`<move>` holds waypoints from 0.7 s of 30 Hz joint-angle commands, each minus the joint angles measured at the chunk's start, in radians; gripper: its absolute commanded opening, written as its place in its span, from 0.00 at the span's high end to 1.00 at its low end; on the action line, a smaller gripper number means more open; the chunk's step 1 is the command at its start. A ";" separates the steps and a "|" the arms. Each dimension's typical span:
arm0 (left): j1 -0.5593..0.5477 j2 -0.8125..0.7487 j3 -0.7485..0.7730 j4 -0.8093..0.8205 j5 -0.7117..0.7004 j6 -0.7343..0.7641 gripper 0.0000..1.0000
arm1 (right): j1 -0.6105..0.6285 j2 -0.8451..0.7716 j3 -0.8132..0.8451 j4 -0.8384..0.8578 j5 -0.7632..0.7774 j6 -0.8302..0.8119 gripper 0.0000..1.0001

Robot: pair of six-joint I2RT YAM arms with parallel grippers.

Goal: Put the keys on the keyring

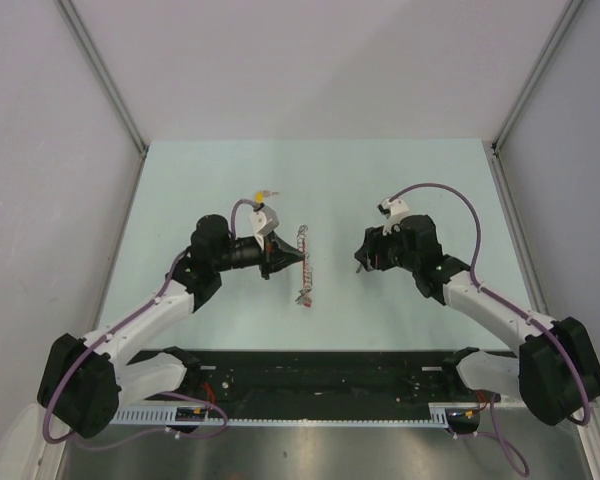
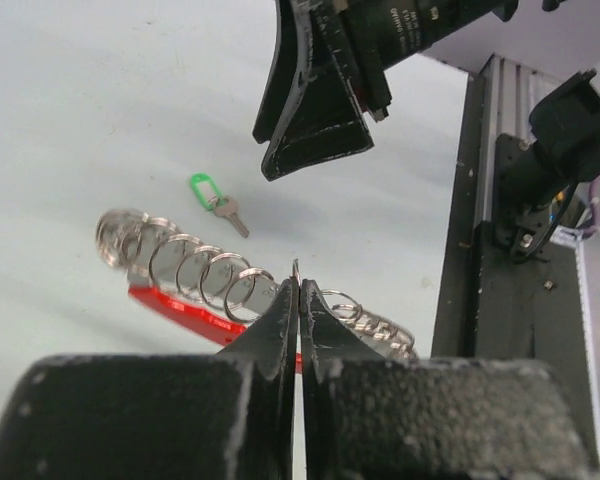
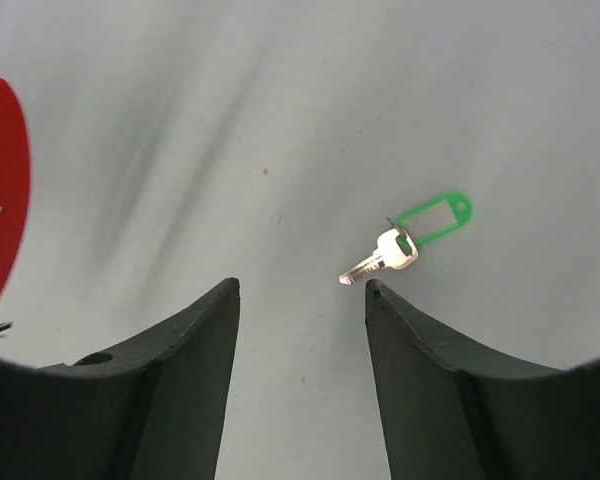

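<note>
The keyring (image 2: 195, 268), a row of linked silver rings on a bright red band (image 2: 175, 308), is held up above the table and shows mid-table in the top view (image 1: 302, 262). My left gripper (image 2: 299, 283) is shut, with a thin ring of the keyring pinched at its tips; it also shows in the top view (image 1: 280, 260). The green key (image 3: 395, 248), silver with a green tag (image 3: 435, 214), lies flat just beyond the right fingertip (image 3: 378, 292) of my open, empty right gripper (image 3: 301, 286). It also shows in the left wrist view (image 2: 220, 198). The yellow key (image 1: 264, 192) lies behind the left arm.
White walls with metal corner posts (image 1: 105, 85) enclose the pale table (image 1: 310, 180). The black base rail (image 1: 310, 385) runs along the near edge. My right gripper (image 2: 315, 120) hangs close above the green key, a short way from the keyring. A red shape (image 3: 0, 200) fills the right wrist view's left edge.
</note>
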 commanded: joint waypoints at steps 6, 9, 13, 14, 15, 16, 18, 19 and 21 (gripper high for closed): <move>0.018 -0.063 0.043 -0.033 -0.032 0.108 1.00 | -0.020 0.136 0.004 -0.018 0.046 0.029 0.50; 0.021 -0.063 0.044 -0.027 -0.032 0.097 1.00 | -0.021 0.177 0.012 0.039 0.069 0.003 0.53; 0.026 -0.063 0.046 -0.026 -0.033 0.086 1.00 | -0.021 0.254 0.048 0.050 0.081 -0.064 0.60; 0.027 -0.065 0.046 -0.023 -0.033 0.086 1.00 | -0.023 0.269 0.059 0.044 0.084 -0.063 0.60; 0.029 -0.065 0.044 -0.023 -0.035 0.085 1.00 | -0.028 0.294 0.079 0.045 0.072 -0.067 0.61; 0.027 -0.066 0.044 -0.024 -0.039 0.085 1.00 | -0.026 0.303 0.087 0.050 0.070 -0.083 0.63; 0.029 -0.069 0.044 -0.024 -0.049 0.082 1.00 | -0.029 0.334 0.119 0.045 0.084 -0.090 0.65; 0.029 -0.069 0.044 -0.024 -0.053 0.081 1.00 | -0.029 0.346 0.134 0.036 0.095 -0.092 0.66; 0.029 -0.072 0.046 -0.029 -0.056 0.081 1.00 | -0.032 0.386 0.160 0.007 0.098 -0.100 0.66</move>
